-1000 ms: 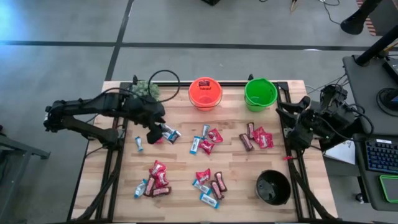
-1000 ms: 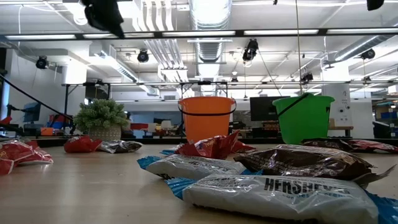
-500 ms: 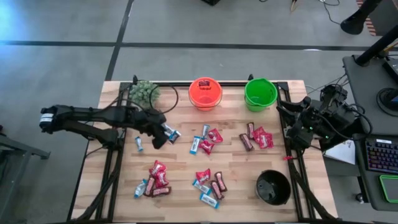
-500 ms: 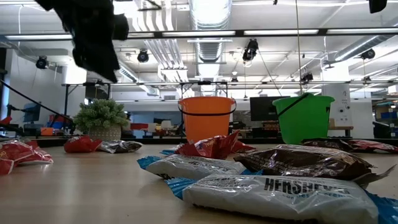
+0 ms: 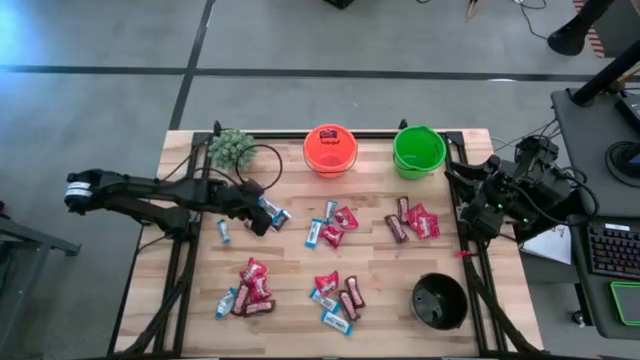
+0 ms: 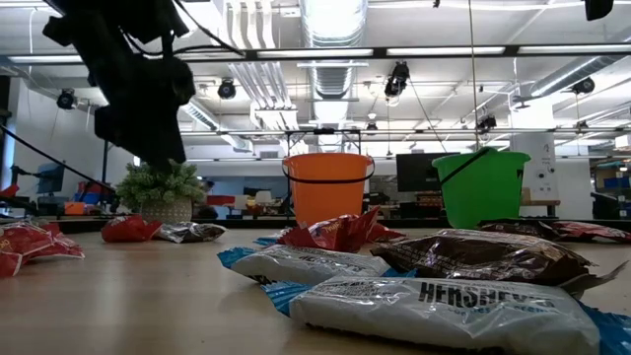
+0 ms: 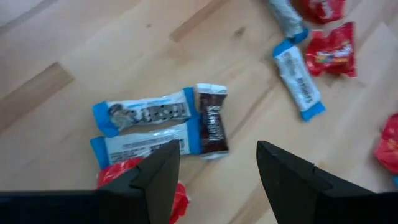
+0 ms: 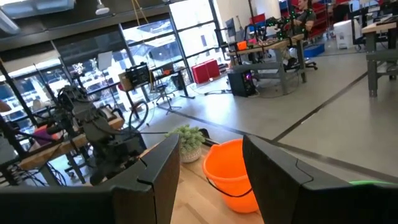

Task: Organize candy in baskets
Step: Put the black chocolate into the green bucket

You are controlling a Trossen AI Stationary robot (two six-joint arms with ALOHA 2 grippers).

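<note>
Wrapped candy lies in loose heaps on the wooden table: red packets, dark brown bars and blue-and-white bars (image 5: 330, 225) (image 5: 413, 222) (image 5: 248, 290) (image 5: 338, 298). My left gripper (image 5: 257, 218) (image 7: 217, 168) hangs open, slanting down, just above the far-left heap (image 5: 273, 213): two blue-and-white bars (image 7: 146, 112), a dark brown bar (image 7: 212, 121) and a red packet (image 7: 127, 177). The orange basket (image 5: 330, 150) and the green basket (image 5: 419, 152) stand at the far edge, the black basket (image 5: 439, 302) at the near right. My right gripper (image 5: 478, 200) (image 8: 208, 168) waits open and level at the table's right edge.
A small potted plant (image 5: 231, 147) stands at the far left corner, close behind my left arm. A single blue-and-white bar (image 5: 223, 232) lies left of the heap. The orange basket holds no sweet. Bare wood lies between the heaps.
My left gripper has come down from high above the table toward the far-left heap of candy, rolling about its own axis as it sank. Its fingers have stayed open. No candy has moved.
</note>
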